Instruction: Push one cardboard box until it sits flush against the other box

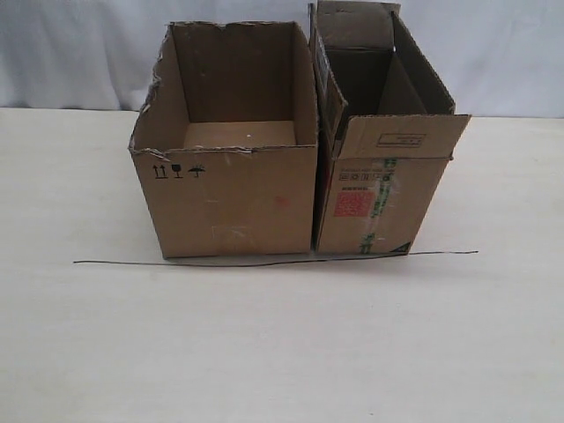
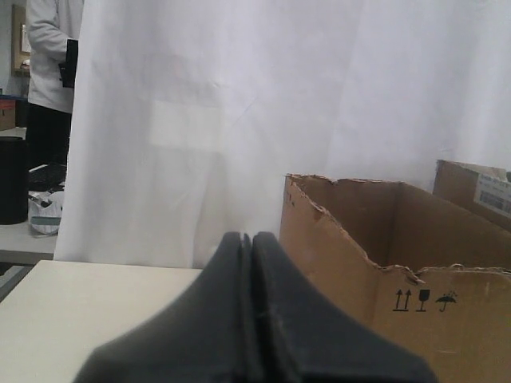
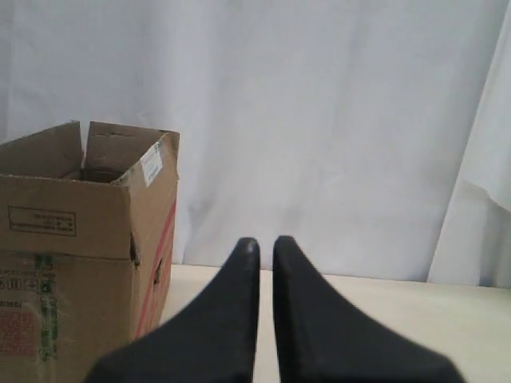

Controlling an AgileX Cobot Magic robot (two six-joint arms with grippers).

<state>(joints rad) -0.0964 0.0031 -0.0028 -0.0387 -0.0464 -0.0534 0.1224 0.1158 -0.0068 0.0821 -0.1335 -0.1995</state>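
The cardboard box point(image 1: 388, 189), narrow, with flaps, a red square label and green-printed tape, stands right of the other box point(image 1: 233, 198), which is wider with a ragged rim and black handling symbols. Only a thin dark seam shows between their walls. Neither gripper appears in the exterior view. In the left wrist view my left gripper point(image 2: 250, 236) is shut and empty, with the other box point(image 2: 447, 335) beside it and the cardboard box's flap point(image 2: 471, 187) behind. My right gripper point(image 3: 266, 241) is all but shut, a thin slit between its fingers, empty, apart from the cardboard box point(image 3: 80, 263).
A thin black line point(image 1: 273, 261) runs across the pale table point(image 1: 282, 352) along the boxes' front faces. A white curtain point(image 1: 79, 53) hangs behind the table. In the left wrist view a person point(image 2: 52, 64) stands past the curtain's edge, beside a side table.
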